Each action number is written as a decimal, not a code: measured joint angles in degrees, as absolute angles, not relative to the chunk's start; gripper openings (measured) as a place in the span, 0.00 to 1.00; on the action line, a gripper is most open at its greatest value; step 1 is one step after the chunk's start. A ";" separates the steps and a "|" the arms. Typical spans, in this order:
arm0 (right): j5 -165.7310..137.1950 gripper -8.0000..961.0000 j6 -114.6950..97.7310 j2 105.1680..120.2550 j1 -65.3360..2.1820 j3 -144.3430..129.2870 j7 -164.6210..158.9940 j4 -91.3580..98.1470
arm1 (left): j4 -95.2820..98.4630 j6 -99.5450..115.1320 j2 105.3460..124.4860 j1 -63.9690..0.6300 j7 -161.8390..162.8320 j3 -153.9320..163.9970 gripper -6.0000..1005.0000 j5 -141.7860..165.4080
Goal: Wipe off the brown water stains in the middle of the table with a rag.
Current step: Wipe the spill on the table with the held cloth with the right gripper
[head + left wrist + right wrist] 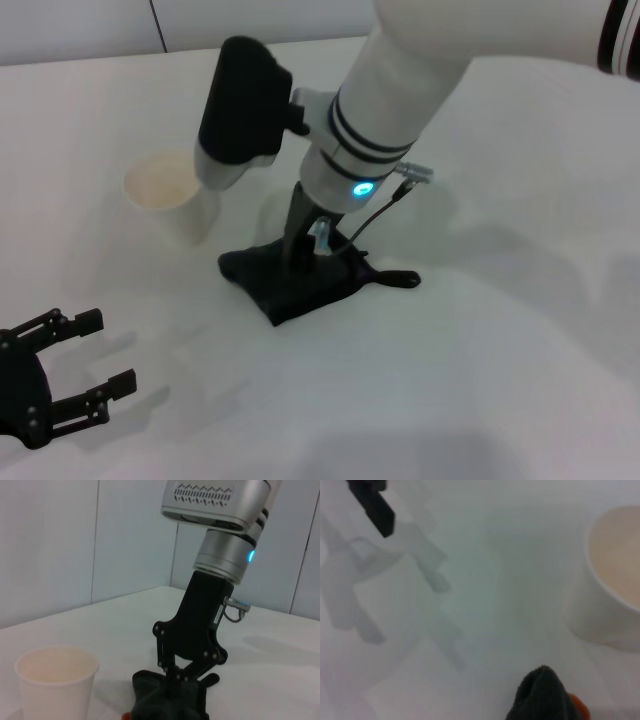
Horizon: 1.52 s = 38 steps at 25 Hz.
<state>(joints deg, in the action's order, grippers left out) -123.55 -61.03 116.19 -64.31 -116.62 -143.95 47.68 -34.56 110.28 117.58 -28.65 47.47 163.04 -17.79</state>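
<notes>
I have a wide white table [520, 380] in front of pale wall panels. My right gripper [310, 252] is planted tip-down in the middle, its jaws pinched shut on a bunch of the black rag [295, 282], which spreads flat beneath them so I can press while I scrub. An orange part of the cloth peeks out just at its edge, on the side toward the paper cup [172, 198], which stands close beside the jaws. My left gripper [95, 350] idles well apart near the table's front edge, fingers spread, holding nothing.
</notes>
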 joint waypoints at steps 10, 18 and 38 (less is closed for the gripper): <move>-119.03 0.03 -55.06 116.19 -65.12 -123.72 -143.67 47.53 | -34.61 110.64 117.80 -28.65 47.46 163.04 0.80 -17.87; -119.44 0.04 -51.88 116.19 -65.21 -124.30 -143.76 44.77 | -34.63 110.94 117.78 -28.65 47.46 163.04 0.80 -18.27; -128.72 0.04 -51.33 116.18 -63.81 -120.05 -143.81 44.25 | -34.63 110.44 117.68 -29.14 47.46 163.04 0.80 -18.38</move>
